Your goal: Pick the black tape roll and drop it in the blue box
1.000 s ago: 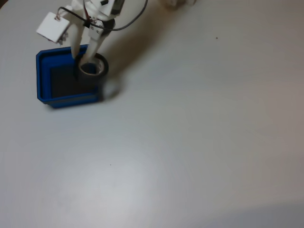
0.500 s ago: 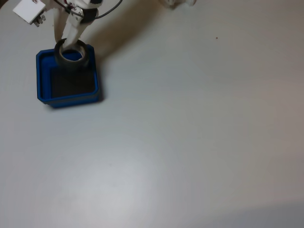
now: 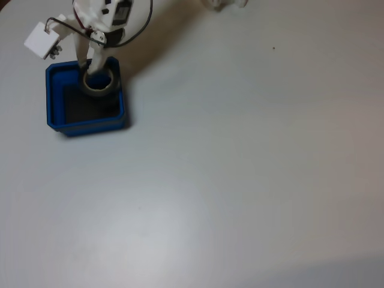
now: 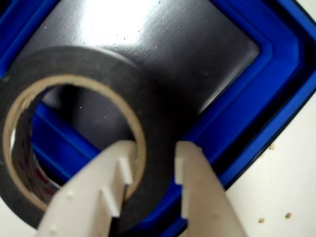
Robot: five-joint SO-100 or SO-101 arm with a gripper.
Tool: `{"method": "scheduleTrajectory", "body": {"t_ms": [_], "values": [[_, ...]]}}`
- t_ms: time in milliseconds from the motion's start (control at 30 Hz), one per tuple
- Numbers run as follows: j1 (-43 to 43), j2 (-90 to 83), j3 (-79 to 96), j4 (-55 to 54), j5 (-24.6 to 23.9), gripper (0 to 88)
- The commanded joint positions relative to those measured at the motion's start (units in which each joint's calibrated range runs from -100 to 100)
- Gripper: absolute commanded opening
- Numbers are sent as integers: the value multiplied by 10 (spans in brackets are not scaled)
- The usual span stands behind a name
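My gripper (image 3: 90,66) sits over the blue box (image 3: 54,99) at its far right corner in the fixed view, fingers pinched on the black tape roll (image 3: 98,83). The box's stepped rim walls me in close below. Everything right of the box is bare white table (image 3: 252,168), open for passage.

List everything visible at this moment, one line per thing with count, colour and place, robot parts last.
black tape roll: one, black with a beige inner core, held over the far right part of the box in the fixed view.
blue box: one, bright blue with a dark floor, upper left of the table in the fixed view; its stepped rim shows in the wrist view.
table: one, pale grey-white, bare apart from tiny dark specks.
pale object: one, whitish, cut off at the top edge of the fixed view; too little shows to name it.
gripper: one, white, jaws clamped across the roll's wall, one inside the core and one outside.
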Motion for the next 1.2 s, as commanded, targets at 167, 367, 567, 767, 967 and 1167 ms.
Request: {"method": "scheduleTrajectory", "body": {"t_ms": [167, 367, 567, 767, 967, 1167], "values": [[1, 30, -39, -82, 3, 12], [1, 44, -39, -88, 3, 12], [-5, 44, -37, -88, 4, 13], [-5, 44, -36, -87, 4, 14], [-10, 44, -36, -86, 5, 14], [-24, 44, -36, -80, 5, 20]]}}
